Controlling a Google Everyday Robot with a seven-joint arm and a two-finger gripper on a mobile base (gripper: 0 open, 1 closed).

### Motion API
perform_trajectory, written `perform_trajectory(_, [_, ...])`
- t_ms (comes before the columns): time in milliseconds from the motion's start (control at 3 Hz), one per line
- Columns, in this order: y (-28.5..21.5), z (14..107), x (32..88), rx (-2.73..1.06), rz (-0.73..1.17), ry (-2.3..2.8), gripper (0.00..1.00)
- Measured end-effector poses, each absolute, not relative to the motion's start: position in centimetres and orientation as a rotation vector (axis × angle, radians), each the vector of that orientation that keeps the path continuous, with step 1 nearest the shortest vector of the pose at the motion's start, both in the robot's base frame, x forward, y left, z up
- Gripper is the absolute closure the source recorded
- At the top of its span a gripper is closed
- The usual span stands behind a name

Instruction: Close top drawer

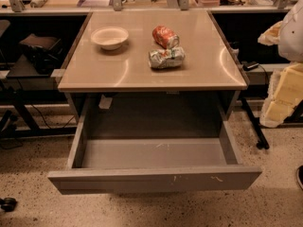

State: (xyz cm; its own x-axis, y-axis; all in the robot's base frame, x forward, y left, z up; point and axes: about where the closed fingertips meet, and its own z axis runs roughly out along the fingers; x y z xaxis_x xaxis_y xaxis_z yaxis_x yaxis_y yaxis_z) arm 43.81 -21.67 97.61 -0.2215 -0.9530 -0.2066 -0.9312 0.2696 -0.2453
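The top drawer (154, 178) is a wide, shallow grey metal drawer pulled far out from under the tabletop toward the camera. Its flat front has small pale scratches right of centre, and its inside is empty. My gripper (279, 100) shows as pale cream blocks at the right edge of the view, below the white arm (293, 30). It hangs to the right of the table, well above the drawer's height and apart from the drawer.
A beige tabletop (118, 70) stands above the drawer, bearing a white bowl (110, 37), a red crushed can (165, 36) and a green-and-white crushed can (166, 57). Dark shelving and cables lie to the left. A black stand leg (255, 126) is on the right. The floor is speckled.
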Motion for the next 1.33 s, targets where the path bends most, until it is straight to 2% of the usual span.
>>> perform_trajectory(667, [-22.2,94.8,42.7,-1.713,-0.073,2.225,0.00])
perform_trajectory(1333, [-25.0,83.7,35.6,-1.529,0.102,2.167,0.00])
